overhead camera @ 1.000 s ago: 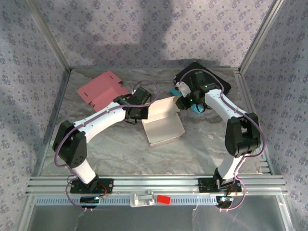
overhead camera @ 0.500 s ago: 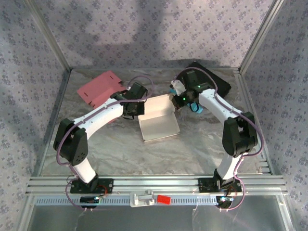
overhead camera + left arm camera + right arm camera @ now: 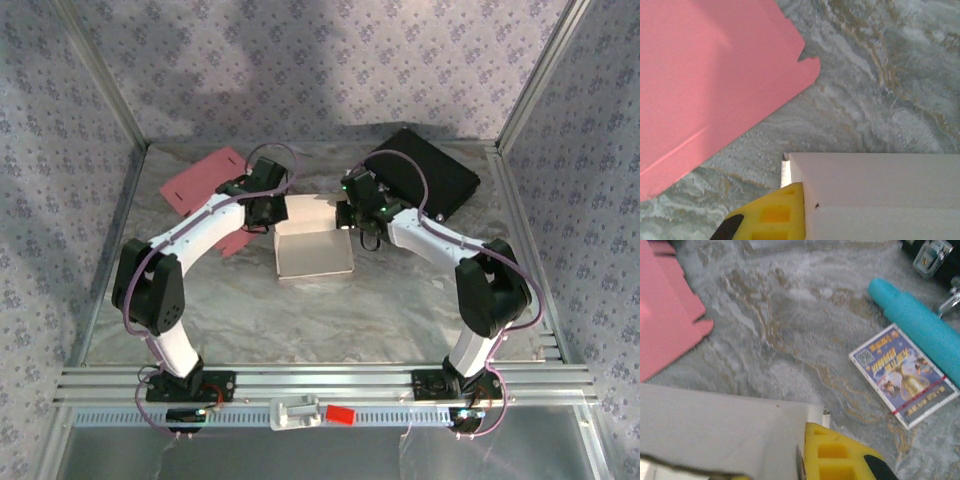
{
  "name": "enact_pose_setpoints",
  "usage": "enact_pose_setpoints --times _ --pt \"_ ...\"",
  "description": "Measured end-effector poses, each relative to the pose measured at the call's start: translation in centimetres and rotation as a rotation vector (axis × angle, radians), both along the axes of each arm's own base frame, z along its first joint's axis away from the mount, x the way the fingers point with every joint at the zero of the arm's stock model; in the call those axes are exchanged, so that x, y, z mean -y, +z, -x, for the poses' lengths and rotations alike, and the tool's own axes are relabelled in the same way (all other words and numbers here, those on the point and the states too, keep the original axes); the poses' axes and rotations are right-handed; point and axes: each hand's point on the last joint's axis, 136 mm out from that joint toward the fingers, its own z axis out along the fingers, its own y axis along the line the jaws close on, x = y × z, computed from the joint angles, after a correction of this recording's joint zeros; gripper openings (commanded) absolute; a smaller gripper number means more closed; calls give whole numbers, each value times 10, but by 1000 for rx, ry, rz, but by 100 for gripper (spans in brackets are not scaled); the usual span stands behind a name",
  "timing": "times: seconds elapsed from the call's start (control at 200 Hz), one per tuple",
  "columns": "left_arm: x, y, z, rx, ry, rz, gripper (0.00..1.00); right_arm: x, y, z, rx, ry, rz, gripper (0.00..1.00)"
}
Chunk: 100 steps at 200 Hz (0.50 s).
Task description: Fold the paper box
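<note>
pink sheet (image 3: 205, 180): flat at the tabletop's far-left corner, likely your spare.
left hand (image 3: 266, 213): closed, pinching the paper box's far-left corner.
paper box (image 3: 313, 252): mid-tabletop; you're steadying its back wall, I'd judge.
right hand (image 3: 351, 216): closed, pinching its far-right corner.
card pack (image 3: 903, 374): print too blurred to read.

- Small flat blue printed card pack (image 3: 903, 375) lying on the grey marbled tabletop (image 3: 790, 335): there's gold lettering across its face, but it's too blurred to read.
- Same pack, top corner: a square code-like patch (image 3: 866, 356), pattern not legible.
- So, no text, number or brand can be read.
</note>
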Motion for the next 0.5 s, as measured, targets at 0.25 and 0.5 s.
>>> enact_pose_setpoints --times 0.25,0.5 --pt "6 -6 -6 85 -56 53 0 6 -2 -2 85 -40 -52 0" --pt "7 -22 2 183 -105 94 0 7 -20 9 126 -4 -95 0"
